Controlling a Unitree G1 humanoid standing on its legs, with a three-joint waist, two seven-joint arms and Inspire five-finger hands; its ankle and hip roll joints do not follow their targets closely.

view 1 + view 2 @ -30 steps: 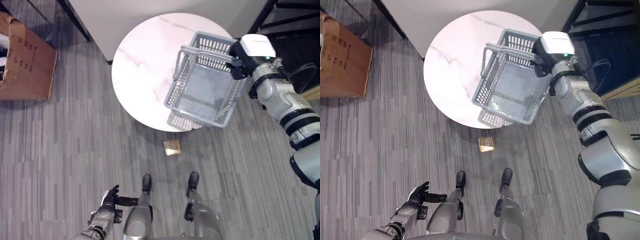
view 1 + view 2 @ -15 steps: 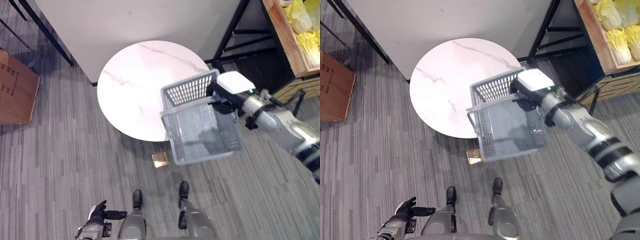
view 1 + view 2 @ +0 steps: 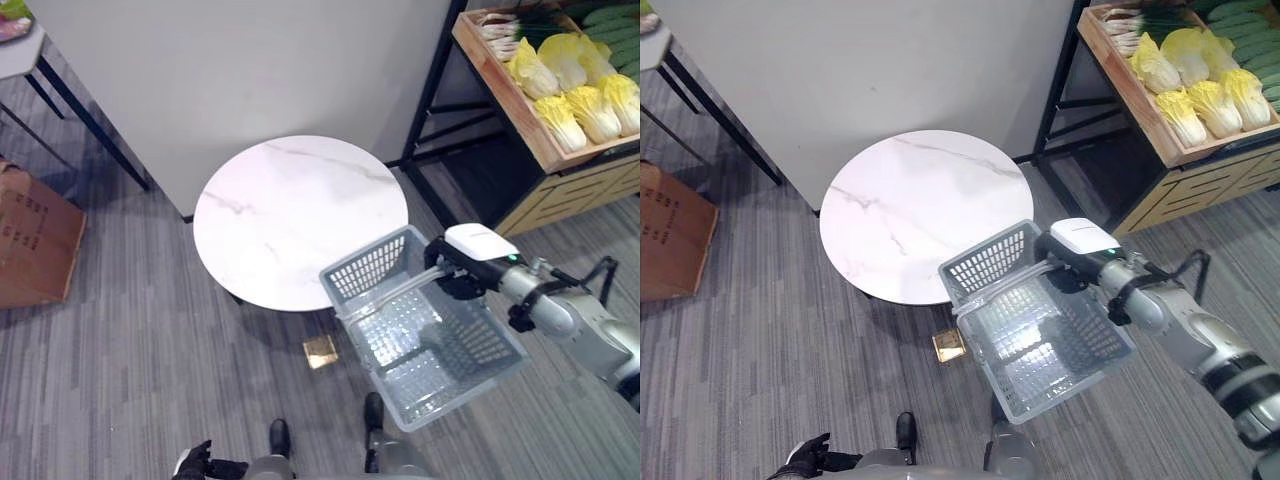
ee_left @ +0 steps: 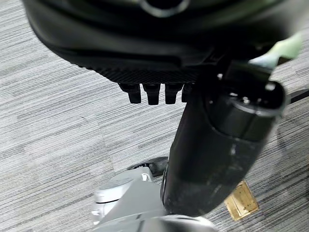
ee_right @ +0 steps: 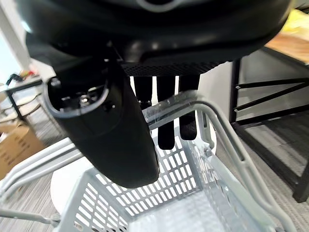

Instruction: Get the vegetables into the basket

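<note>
A grey plastic basket (image 3: 372,268) hangs tilted over the floor, just off the near right edge of the round table. My right hand (image 3: 457,283) is shut on its handle (image 5: 193,102), fingers (image 5: 166,118) curled over the bar; the basket is empty. Pale yellow-green cabbages (image 3: 572,92) lie in a wooden crate (image 3: 1140,115) on a shelf at the far right, with green stalks (image 3: 525,15) and dark green cucumbers (image 3: 612,14) behind them. My left hand (image 3: 196,463) hangs at about table height, open and holding nothing, its thumb (image 4: 212,145) standing out.
A round white marble table (image 3: 290,215) stands in the middle, backed by a pale wall panel. A cardboard box (image 3: 35,240) sits at the left. A brass floor plate (image 3: 320,351) lies below the table. Black shelf legs (image 3: 430,110) rise beside the crate.
The camera has swung toward the shelf, bringing the crate of vegetables into view. My right hand has carried the basket off the table's right edge; it now hangs over the floor.
</note>
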